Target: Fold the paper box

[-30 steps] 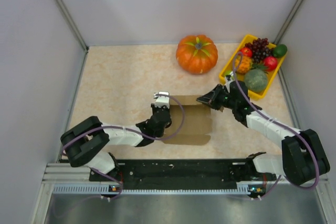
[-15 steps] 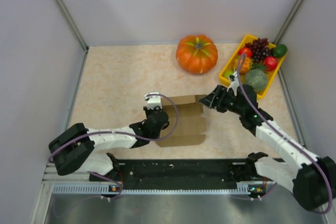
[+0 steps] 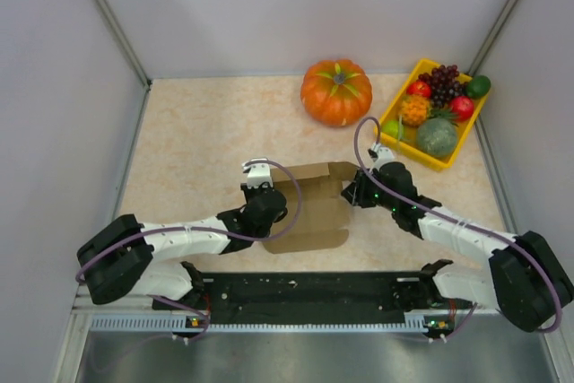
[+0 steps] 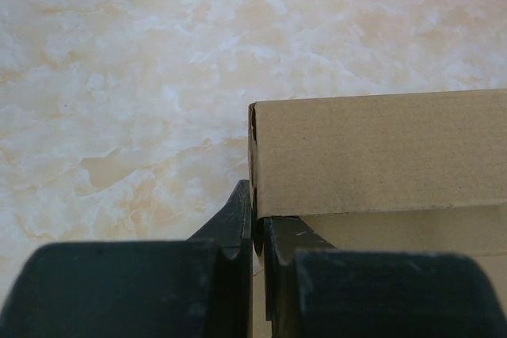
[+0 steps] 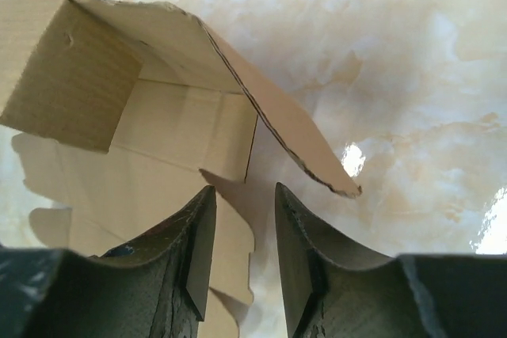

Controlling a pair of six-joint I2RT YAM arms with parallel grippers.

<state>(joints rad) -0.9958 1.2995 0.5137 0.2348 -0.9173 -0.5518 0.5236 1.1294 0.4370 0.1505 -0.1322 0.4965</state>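
Cardboard, plain brown and unprinted, makes up the partly raised paper box (image 3: 309,213), which sits on the beige marble-patterned tabletop (image 3: 197,141) between the 2 grippers, near the front middle. The left gripper (image 3: 269,193) is at the box's left side. In the left wrist view its 2 black fingers (image 4: 230,223) are pinched together on the near corner of an upright wall. The right gripper (image 3: 352,192) is at the box's far right corner. In the right wrist view its jaws stand partly apart with nothing between them, just short of a loose flap.

That flap slants upward with a ragged edge. Beside it 1 short wall stands upright, and flat panels with tabbed edges lie on the table beneath.

The left arm lies low, its forearm running rightward from the near left base. The right arm reaches up and leftward from the near right base. A purple cable loops over each wrist.

Farther back, well apart from the box, sit a round orange pumpkin (image 3: 336,91) and a yellow plastic tray (image 3: 421,157) of fruit.
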